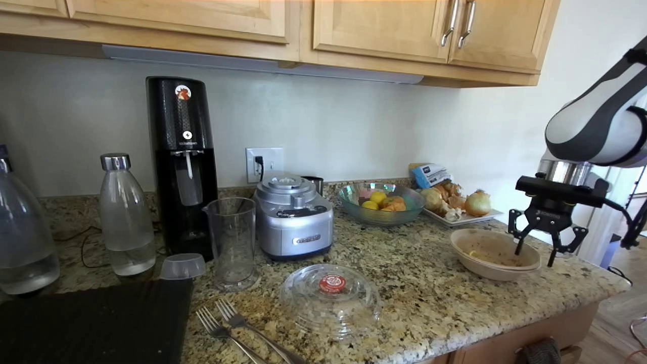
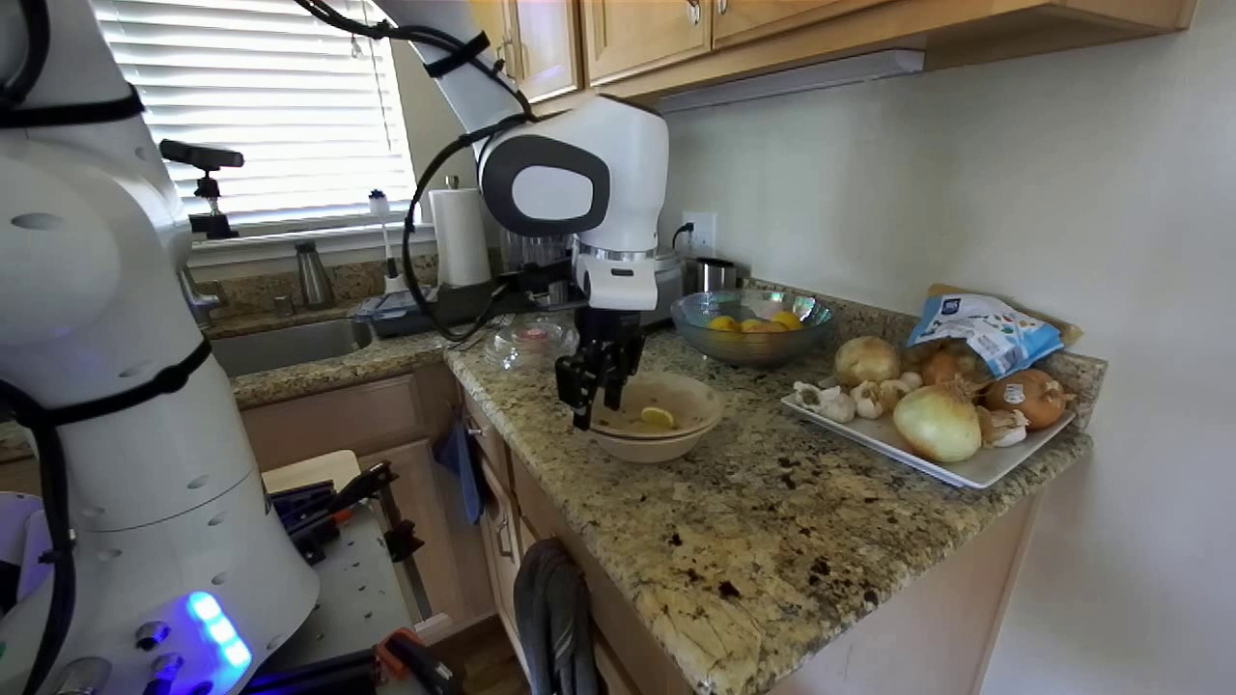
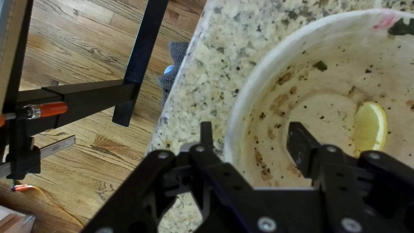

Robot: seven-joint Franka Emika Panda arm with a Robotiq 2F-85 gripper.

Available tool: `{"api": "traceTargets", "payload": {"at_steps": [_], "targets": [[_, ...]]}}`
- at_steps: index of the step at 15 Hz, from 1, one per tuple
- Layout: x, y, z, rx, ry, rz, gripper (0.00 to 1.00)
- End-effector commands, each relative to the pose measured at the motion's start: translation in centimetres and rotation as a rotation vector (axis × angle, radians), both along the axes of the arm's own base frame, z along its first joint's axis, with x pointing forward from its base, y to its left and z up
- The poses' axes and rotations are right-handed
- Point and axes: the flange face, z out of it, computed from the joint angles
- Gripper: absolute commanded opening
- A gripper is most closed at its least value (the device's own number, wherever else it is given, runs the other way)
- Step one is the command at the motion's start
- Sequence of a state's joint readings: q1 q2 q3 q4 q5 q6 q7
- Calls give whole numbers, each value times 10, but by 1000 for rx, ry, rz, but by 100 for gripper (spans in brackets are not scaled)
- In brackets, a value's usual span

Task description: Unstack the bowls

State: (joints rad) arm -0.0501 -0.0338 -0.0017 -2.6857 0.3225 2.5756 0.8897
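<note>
Two beige bowls [image 1: 488, 255] are standing one inside the other on the granite counter [image 1: 414, 298], and in the upper one lies a lemon slice [image 3: 370, 127]. The gripper [image 3: 252, 132] has its fingers [image 3: 300, 145] apart; in the wrist view, the upper bowl's rim [image 3: 241, 113] shows between them.

Two nested beige bowls [image 2: 684, 396] rest on the countertop [image 2: 763, 526]; the upper holds a lemon wedge [image 2: 658, 417]. The gripper [image 2: 598, 409] is positioned at the rim; contact is unclear.
</note>
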Motion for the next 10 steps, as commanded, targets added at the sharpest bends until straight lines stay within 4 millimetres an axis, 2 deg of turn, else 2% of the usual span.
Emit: {"api": "traceTargets", "payload": {"at_steps": [1,2,3,6,10], "targets": [[-5,3,-7,-9,2,-29,53],[-5,4,-8,-9,4,-28,44],[-5,4,-9,-8,7,-28,31],[-5,3,-10,-6,12,-29,11],[-5,4,-9,-7,9,-26,4]]}}
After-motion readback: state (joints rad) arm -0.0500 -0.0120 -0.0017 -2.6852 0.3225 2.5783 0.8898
